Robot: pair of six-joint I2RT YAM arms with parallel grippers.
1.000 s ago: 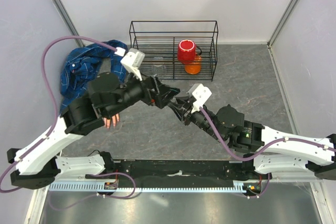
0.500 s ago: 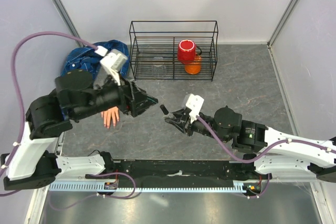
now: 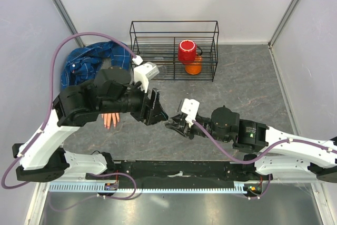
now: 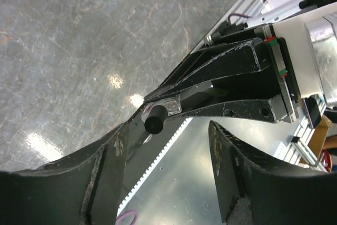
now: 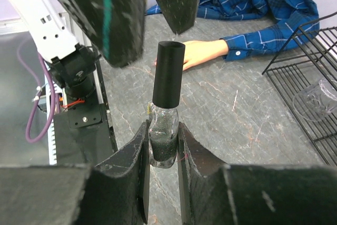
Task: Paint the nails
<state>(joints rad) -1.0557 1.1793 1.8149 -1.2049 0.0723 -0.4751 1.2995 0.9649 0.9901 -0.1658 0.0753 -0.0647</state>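
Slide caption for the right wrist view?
Right gripper clamps the capped polish bottle facing the open left gripper, fake hand lying beyond.

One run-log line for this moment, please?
right gripper: shut on polish bottle | left gripper: open, facing cap | cap: on | fake hand: untouched

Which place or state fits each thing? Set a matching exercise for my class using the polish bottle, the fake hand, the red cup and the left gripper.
Things
1. polish bottle
2. fake hand
3. red cup
4. left gripper

Places or states
A. inside the wire basket
B. open, close to the bottle's black cap
C. clamped upright in the right gripper
D. lying on the table at the end of the blue plaid sleeve

Pairs: 1-C, 2-D, 3-A, 4-B
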